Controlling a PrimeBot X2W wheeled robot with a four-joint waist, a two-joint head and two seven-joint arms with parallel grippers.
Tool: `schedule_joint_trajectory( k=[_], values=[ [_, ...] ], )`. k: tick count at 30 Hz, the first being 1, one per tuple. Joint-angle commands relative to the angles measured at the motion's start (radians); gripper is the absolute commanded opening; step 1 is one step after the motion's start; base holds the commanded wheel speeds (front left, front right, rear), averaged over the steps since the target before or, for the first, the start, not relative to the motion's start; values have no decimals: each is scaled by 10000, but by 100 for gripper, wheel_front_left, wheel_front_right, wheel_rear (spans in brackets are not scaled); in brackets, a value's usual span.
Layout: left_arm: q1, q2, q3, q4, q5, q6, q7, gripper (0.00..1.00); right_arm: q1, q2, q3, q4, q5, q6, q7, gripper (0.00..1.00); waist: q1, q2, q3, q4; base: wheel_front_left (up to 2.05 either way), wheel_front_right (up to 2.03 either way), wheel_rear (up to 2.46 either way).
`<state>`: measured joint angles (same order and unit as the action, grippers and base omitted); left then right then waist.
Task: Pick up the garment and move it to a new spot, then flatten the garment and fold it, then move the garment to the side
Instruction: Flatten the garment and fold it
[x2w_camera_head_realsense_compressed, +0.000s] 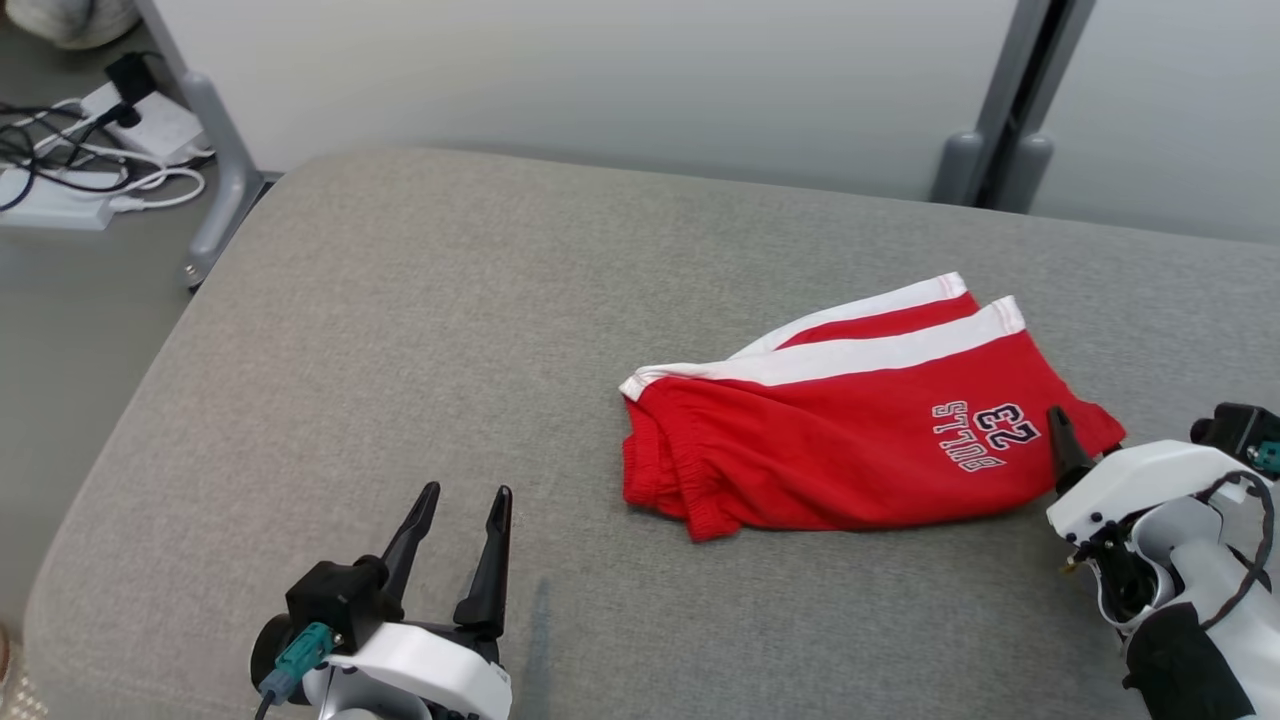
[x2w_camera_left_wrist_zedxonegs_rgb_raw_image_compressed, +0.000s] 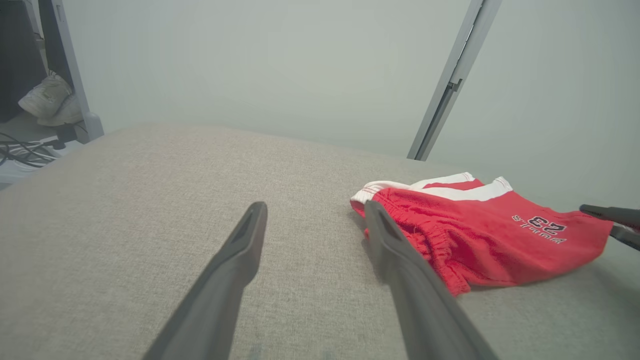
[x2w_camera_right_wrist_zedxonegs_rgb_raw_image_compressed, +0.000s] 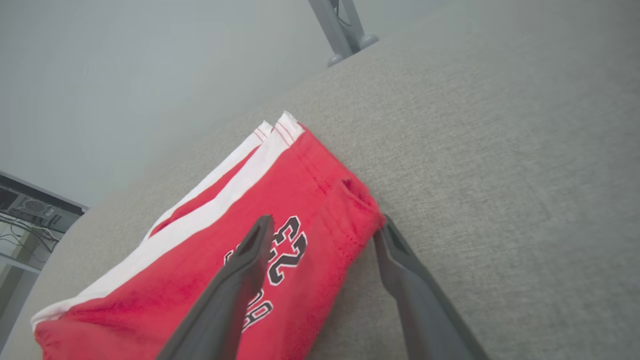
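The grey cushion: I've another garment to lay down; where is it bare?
Bare: from the left edge of the cushion to the red shorts, ahead of the left gripper. Crowded: the right side, with the shorts and the right gripper at their corner.

left gripper: two long dark-grey fingers, flat-sided, tapering to narrow tips. Black mount block sits just ahead of the glossy white wrist shell. Teal connector with a dark cable on that shell's outer side.

right gripper: same fingers. Its right shell is white too, with small dark screw heads. Thin black cable loops beside that shell, teal plug above it, black sleeve below.
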<state>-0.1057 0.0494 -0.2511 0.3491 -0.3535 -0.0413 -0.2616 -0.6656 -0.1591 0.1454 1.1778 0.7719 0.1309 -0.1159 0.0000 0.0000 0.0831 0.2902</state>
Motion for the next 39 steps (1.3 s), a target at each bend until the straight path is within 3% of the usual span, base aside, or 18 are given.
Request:
schedule_joint_trajectory(
  k=[1, 13, 19, 24, 32, 39],
  values=[
    [52, 32, 50, -57, 9, 29, -40, 100, 143, -44, 24, -14, -13, -5, -106, 100, 0, 0, -162, -191, 0, 0, 0],
    [238, 35, 346, -525, -76, 25, -40, 100, 1636, 88, 592, -1450, -431, -5, -1167, 100, 0, 0, -510, -1831, 0, 0, 0],
    [114, 37, 206, -573, -97, 9, -40, 100, 2352, 337, 581, -2297, -852, -5, -1392, 100, 0, 0, -298, -2169, 0, 0, 0],
    [37, 38, 61, -450, -31, -52, -40, 100, 2296, 554, 323, -2946, -801, -5, -965, 100, 0, 0, -121, -1920, 0, 0, 0],
    [-88, 35, -42, -390, -134, -64, -40, 100, 1272, 313, 418, -3601, -1629, -5, -165, 100, 0, 0, 103, -1199, 0, 0, 0],
    [-273, 35, -410, -427, -454, 45, -40, 100, -142, -242, 417, -2925, -3017, -5, 1308, 100, 0, 0, 499, -238, 0, 0, 0]
  ],
)
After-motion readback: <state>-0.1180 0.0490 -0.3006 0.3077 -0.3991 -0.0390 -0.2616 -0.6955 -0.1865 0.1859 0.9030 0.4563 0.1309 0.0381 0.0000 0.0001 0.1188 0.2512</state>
